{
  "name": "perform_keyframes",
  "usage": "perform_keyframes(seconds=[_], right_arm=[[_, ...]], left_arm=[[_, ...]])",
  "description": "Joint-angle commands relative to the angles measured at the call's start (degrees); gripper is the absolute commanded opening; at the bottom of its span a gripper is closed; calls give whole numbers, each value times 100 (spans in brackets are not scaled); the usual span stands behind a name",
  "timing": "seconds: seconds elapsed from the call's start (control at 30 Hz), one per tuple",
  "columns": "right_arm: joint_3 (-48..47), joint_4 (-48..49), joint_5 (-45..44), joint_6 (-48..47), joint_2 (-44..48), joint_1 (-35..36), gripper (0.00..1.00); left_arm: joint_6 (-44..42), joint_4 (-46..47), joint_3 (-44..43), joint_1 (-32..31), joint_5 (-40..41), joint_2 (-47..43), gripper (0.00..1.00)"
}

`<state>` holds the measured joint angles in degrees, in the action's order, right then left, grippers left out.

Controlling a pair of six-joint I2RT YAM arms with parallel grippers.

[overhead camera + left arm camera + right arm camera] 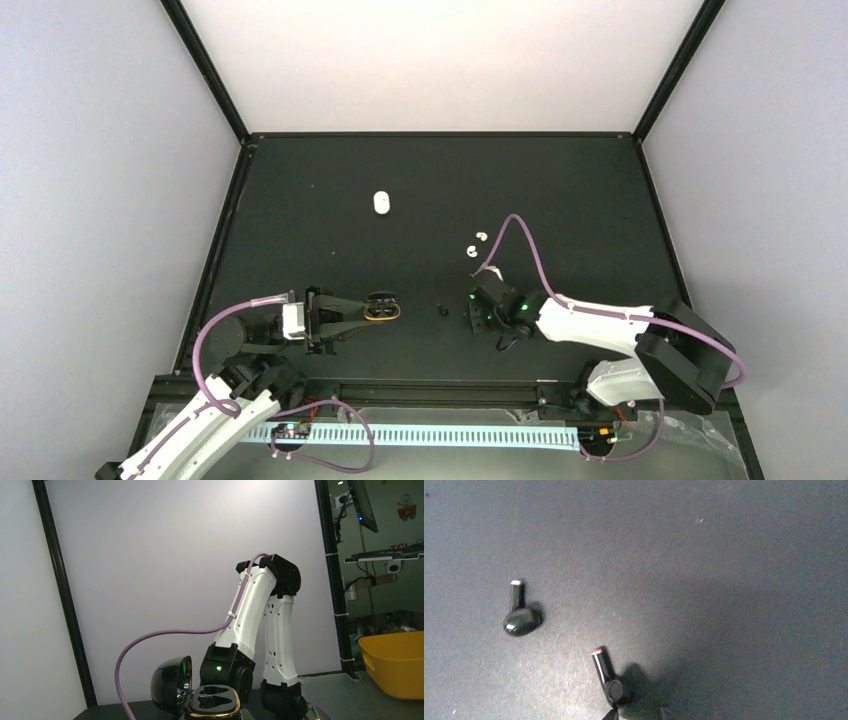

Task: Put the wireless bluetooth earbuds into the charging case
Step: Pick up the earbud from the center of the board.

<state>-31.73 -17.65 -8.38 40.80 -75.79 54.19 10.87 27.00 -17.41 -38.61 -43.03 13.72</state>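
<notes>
A black charging case [385, 311] with a gold rim is held in my left gripper [372, 311], which is shut on it. In the left wrist view the charging case [213, 700] has its lid [172, 682] swung open and both sockets show dark. My right gripper [472, 312] hangs low over the mat to its right. Two black earbuds lie below it: one [521, 617] off to the left, the other [610, 680] just ahead of the left fingertip [611, 715]. The right gripper [638, 713] shows a narrow gap with bare mat in it. Two white earbuds [476, 244] lie farther back.
A small white oval case [381, 203] lies at the back centre of the black mat [580, 200]. One black earbud [442, 311] lies between the two grippers. The right arm [250, 625] stands off to the right of the held case. A yellow bin [395, 662] is off the table.
</notes>
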Motion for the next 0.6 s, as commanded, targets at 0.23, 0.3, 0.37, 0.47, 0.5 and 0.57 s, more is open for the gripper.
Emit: perform_keyframes(seconds=[0.23,0.3,0.37,0.47,0.5,0.57], right_arm=[[-318,298,-51,-419,-526,-512,18],[-380,382,-34,-463,-644,-562,18],[-492,432,12,-499,-780,-622,18],[-667,516,62,-561,-972,-652,18],[-733,533,70,-592,-1038,-661,18],[-895,522,83,-644,-1181,-677,18]], left_arm=[[-140,-64,-43,-23,91,43,2],[-139,-72,-35,-23,93,44,2],[-149,-75,-26,-17,94,39,2],[-155,-87,-34,-23,109,35,2],[-162,-96,-32,-16,111,30,2],[-171,-112,-34,-18,127,26,2]])
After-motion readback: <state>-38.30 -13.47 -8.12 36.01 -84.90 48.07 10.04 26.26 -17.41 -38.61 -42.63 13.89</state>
